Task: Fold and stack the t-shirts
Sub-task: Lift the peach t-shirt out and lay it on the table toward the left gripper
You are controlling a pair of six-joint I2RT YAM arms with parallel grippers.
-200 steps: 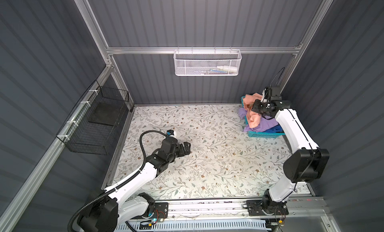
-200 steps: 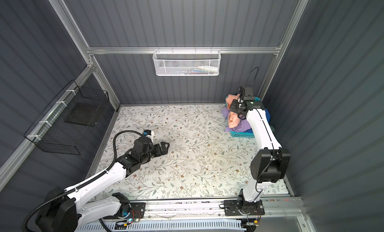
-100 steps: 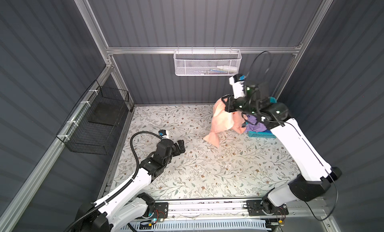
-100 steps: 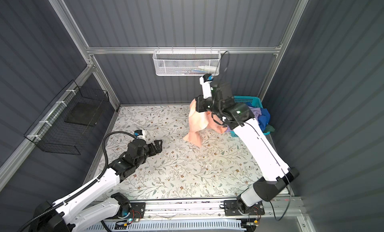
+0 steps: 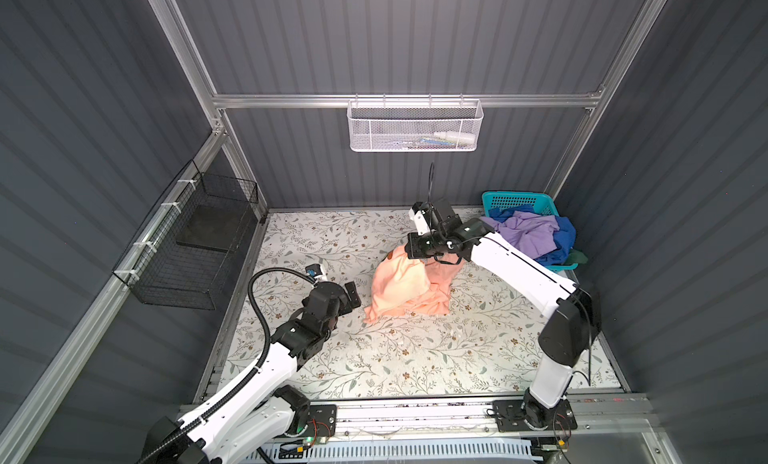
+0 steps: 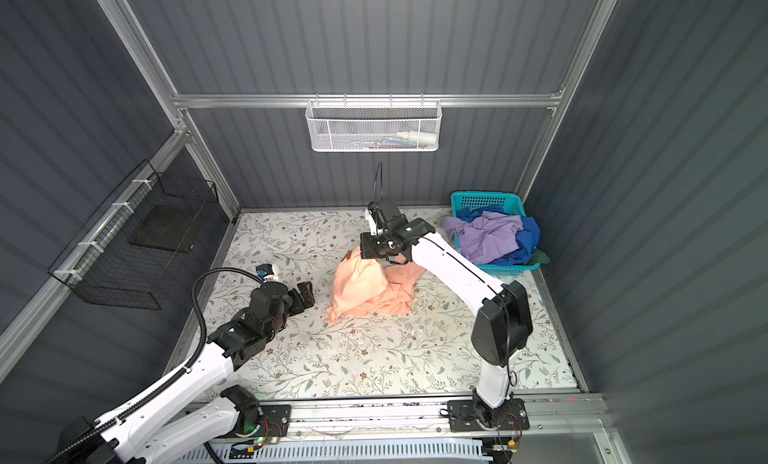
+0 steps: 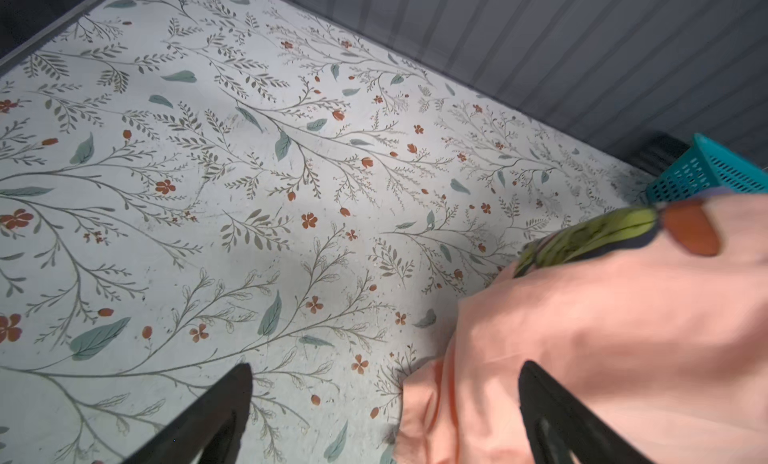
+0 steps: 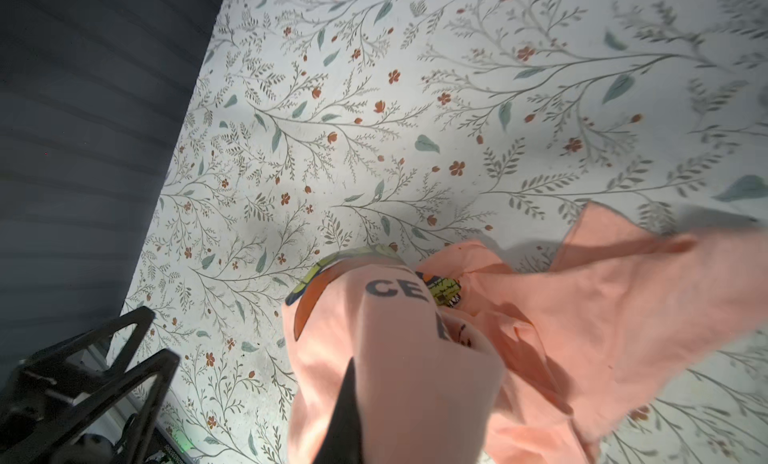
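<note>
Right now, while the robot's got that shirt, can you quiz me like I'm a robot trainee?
1. True or false: the right pincer is shut on the peach shirt.
2. Where does the purple shirt lie? A) piled in the teal basket B) spread flat on the table C) in the black wire basket.
3. Fill in the gap: the left pincer is ____ (open or shut).
Key: 1 true; 2 A; 3 open.
</note>
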